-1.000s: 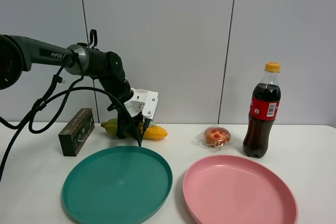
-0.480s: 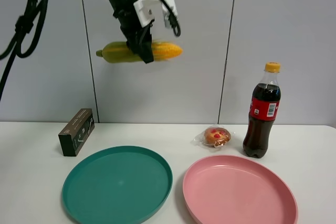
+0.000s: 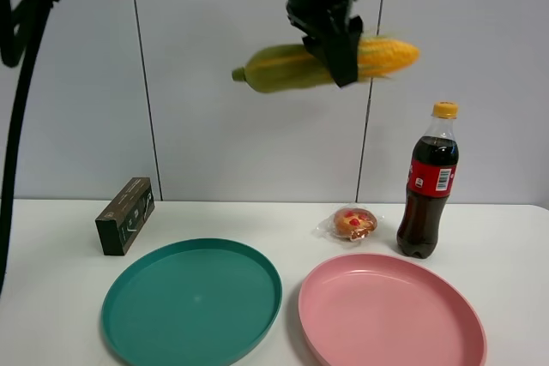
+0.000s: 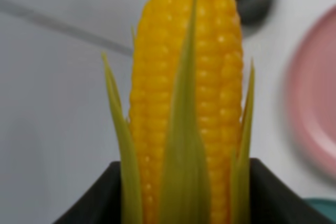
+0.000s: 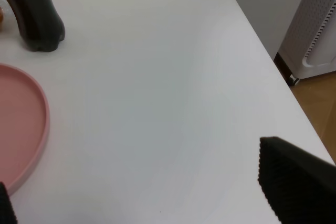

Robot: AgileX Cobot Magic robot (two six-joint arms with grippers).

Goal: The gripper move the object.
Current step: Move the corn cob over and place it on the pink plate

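While the left black two-fingered gripper [image 3: 340, 51] hangs high above the white table [image 3: 51, 297], it pinches the long ear of corn with yellow kernels and green husk [image 3: 279, 68] near its middle. The corn lies almost level in the air. Its long axis crosses the jaws, with the yellow tip toward the dark cola bottle with red label [image 3: 427, 186] and the green stem end toward the left. Far below lie the round pink plastic plate [image 3: 390, 310] and the round teal plastic plate [image 3: 193, 302], so I judge the coming move is mostly downward. The left wrist view shows husk and kernels tight between the black fingers [image 4: 86, 205], which the high view hides. The right wrist view shows the right gripper [image 5: 136, 182] spread wide and holding nothing, well above the table's right end.
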